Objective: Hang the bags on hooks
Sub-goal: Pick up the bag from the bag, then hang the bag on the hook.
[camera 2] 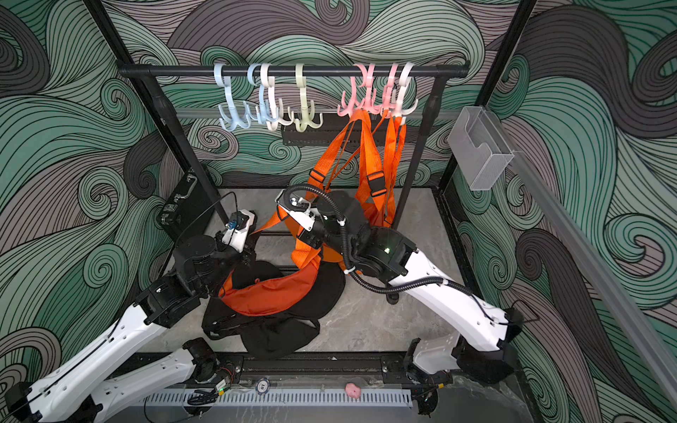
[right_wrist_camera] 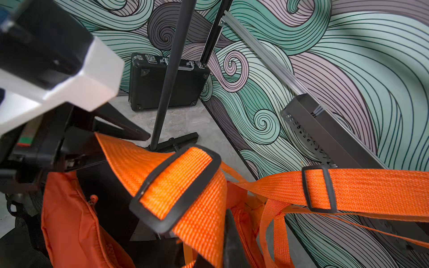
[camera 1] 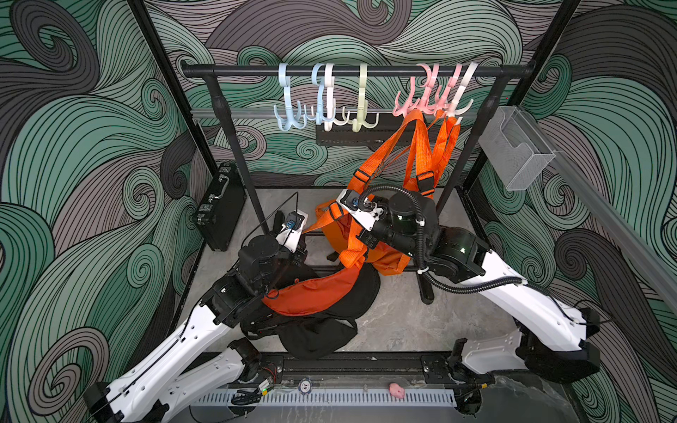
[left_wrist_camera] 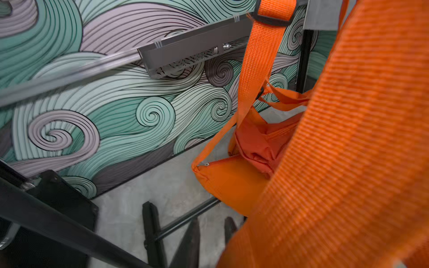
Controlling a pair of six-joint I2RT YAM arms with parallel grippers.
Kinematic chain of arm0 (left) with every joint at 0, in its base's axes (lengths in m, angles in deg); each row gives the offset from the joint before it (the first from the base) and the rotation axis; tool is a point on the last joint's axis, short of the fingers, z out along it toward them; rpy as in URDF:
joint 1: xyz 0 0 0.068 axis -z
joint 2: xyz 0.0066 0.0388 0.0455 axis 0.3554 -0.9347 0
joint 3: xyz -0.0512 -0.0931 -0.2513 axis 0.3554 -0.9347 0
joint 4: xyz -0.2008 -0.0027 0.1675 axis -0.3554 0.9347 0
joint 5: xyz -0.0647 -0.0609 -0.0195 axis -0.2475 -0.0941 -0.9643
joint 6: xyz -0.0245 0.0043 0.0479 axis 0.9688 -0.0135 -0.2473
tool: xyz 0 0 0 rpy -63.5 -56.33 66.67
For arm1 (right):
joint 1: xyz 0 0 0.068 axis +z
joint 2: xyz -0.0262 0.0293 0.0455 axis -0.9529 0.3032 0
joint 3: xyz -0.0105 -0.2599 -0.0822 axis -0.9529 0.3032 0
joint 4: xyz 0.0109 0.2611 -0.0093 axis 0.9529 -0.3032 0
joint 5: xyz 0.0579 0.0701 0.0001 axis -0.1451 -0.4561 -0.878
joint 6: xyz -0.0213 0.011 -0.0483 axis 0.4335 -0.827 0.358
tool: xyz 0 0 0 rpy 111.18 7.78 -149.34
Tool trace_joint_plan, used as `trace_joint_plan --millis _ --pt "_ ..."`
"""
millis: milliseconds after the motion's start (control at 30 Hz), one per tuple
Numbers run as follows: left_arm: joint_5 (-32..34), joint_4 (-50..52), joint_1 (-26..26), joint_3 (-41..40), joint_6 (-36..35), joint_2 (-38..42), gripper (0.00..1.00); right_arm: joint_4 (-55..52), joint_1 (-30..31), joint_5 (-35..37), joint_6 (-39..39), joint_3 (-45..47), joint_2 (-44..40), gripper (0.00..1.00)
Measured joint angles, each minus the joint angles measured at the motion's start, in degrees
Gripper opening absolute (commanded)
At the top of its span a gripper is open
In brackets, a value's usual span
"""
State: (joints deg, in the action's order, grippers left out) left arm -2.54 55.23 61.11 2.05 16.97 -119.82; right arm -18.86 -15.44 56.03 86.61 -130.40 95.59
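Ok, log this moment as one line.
left gripper: shut on strap | right gripper: shut on strap | bag: lying on black bags, not hung | pink hooks: hold other straps

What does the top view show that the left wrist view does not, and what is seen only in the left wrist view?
Only in a top view: the coloured hooks on the black rail and the black bags. Only in the left wrist view: the zip pull at the end of the hanging orange bag. Both show that bag, a wide orange strap, the perforated tray and the swirl-patterned wall.
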Motion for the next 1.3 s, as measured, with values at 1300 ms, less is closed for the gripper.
trace_joint_plan --millis 1300 --pt "-8.48 32.68 2.16 86.51 9.42 -52.92 0.00 -14.62 -29.68 -28.94 -23.02 -62.23 30.29 0.00"
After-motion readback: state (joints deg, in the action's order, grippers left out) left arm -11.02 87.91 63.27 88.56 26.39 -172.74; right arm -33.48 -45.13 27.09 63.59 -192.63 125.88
